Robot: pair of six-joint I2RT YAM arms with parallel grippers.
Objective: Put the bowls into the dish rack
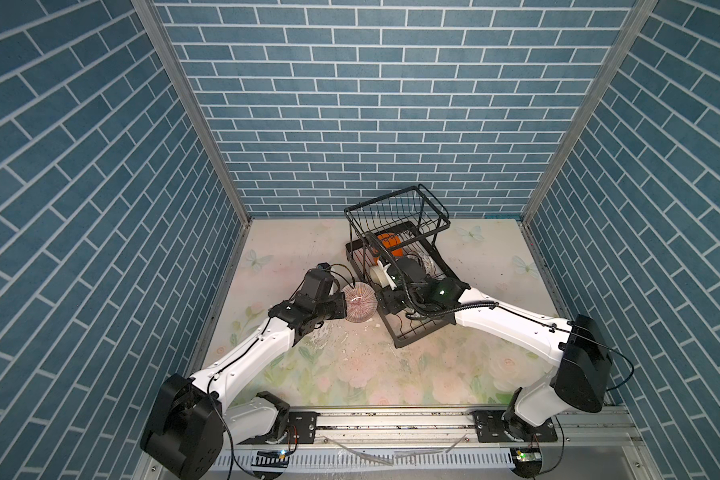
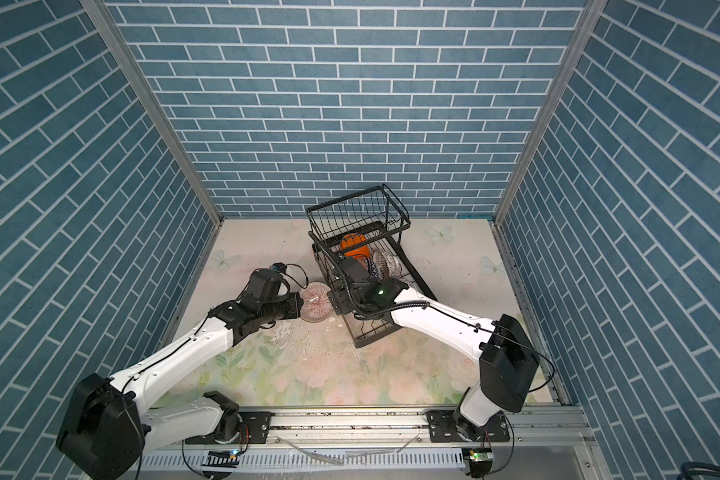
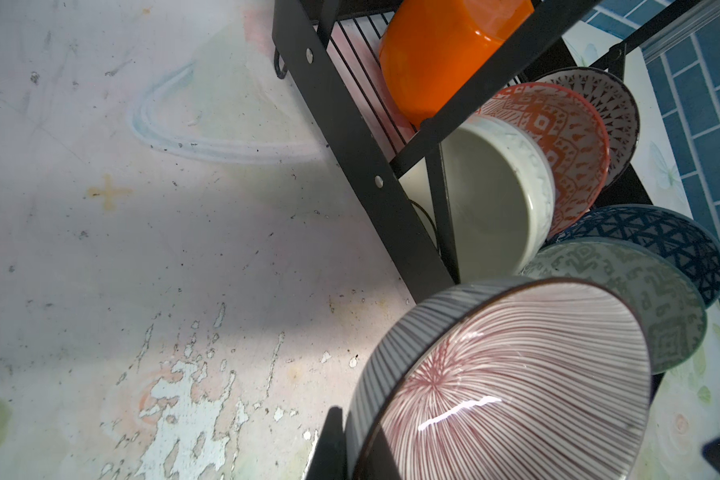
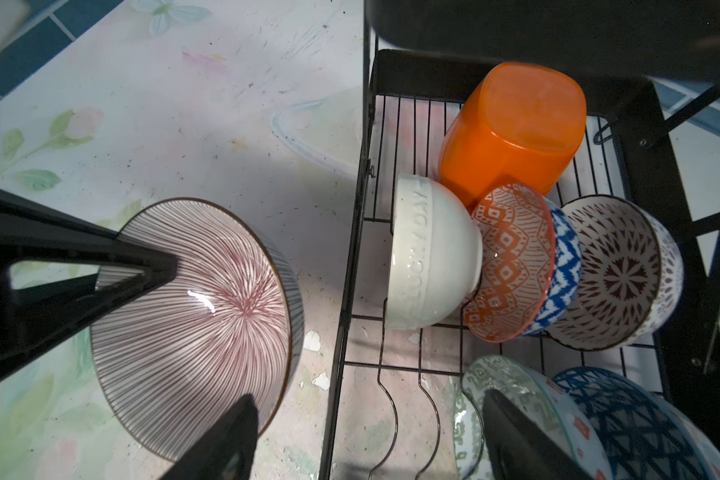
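Observation:
A striped bowl (image 1: 360,301) (image 2: 314,301) (image 4: 192,324) with red radial lines inside is tilted on edge just left of the dish rack (image 1: 404,343) (image 2: 362,343) (image 4: 350,249). My left gripper (image 1: 344,305) (image 3: 352,453) is shut on its rim, one finger inside. My right gripper (image 1: 385,305) (image 4: 366,449) hangs open over the tray's near-left edge, with only rack wire between its fingers. Several bowls stand in the lower tray: orange (image 4: 512,129), cream (image 4: 429,257), orange-red patterned (image 4: 512,266), brown patterned (image 4: 616,270), grey-green (image 4: 516,386) and dark blue (image 4: 641,419).
The rack's raised basket (image 1: 395,199) stands over the far end and holds nothing I can see. Bare wavy dividers (image 4: 408,415) lie beneath my right gripper. Blue brick walls close in the floral table (image 1: 350,374) on three sides.

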